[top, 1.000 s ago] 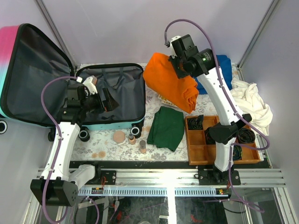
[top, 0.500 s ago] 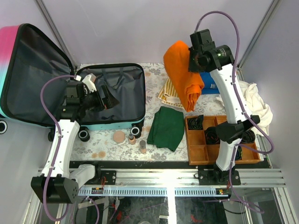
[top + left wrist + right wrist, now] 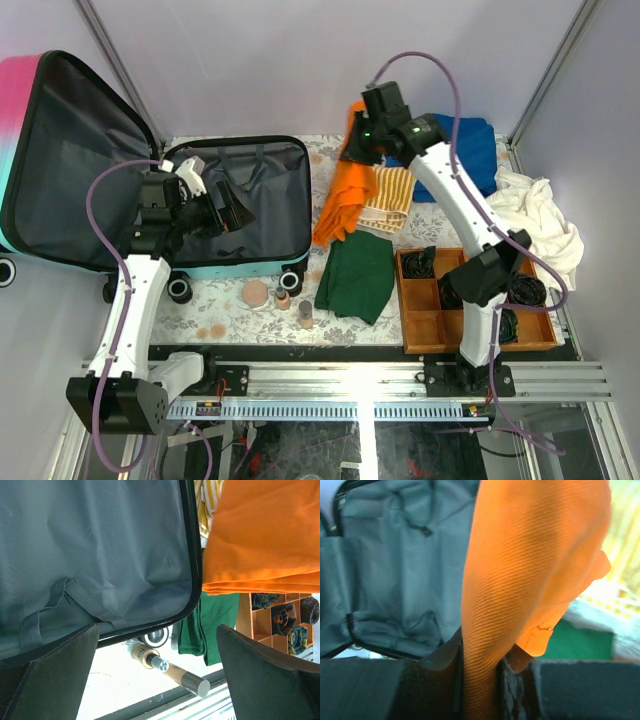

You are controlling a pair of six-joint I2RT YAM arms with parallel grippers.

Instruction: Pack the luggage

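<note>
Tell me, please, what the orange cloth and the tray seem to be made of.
The orange cloth looks like matte woven fabric: fine diagonal ribs show, and it hangs in soft folds. The tray is probably wood: plain brown, with thin partition walls; its finish is unclear.

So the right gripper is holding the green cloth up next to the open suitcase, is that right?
No: the right gripper is shut on the orange cloth, as the right wrist view shows. The green cloth lies flat, untouched.

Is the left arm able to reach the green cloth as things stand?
Probably yes: its open, empty left pincer hovers over the luggage, and the green cloth lies uncovered beside it.
</note>
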